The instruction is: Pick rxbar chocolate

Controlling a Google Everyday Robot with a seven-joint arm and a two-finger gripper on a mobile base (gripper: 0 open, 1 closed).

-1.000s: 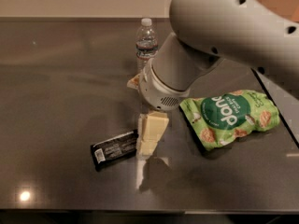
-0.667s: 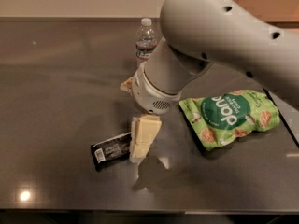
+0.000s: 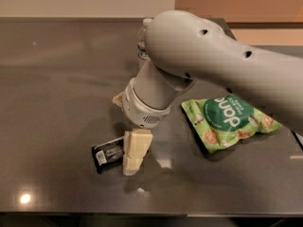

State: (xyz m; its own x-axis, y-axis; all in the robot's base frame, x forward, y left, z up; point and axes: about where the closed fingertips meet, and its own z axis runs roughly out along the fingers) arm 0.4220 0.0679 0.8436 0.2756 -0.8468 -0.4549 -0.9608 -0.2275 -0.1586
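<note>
The rxbar chocolate [image 3: 108,153] is a small flat black wrapper bar lying on the dark table [image 3: 57,89], left of centre near the front. My gripper [image 3: 134,153] is cream coloured, hangs down from the big grey arm [image 3: 199,56], and stands right at the bar's right end, covering that end. Its tip reaches down to about the table surface. I cannot tell whether it touches the bar.
A green snack bag [image 3: 231,122] lies flat to the right of the gripper. A clear water bottle [image 3: 142,41] stands at the back, mostly hidden behind the arm. The table's front edge runs just below the bar.
The arm has swung left and lower. The gripper has moved from beside the bar to right over its right end. The bar, bag and bottle have not moved.
</note>
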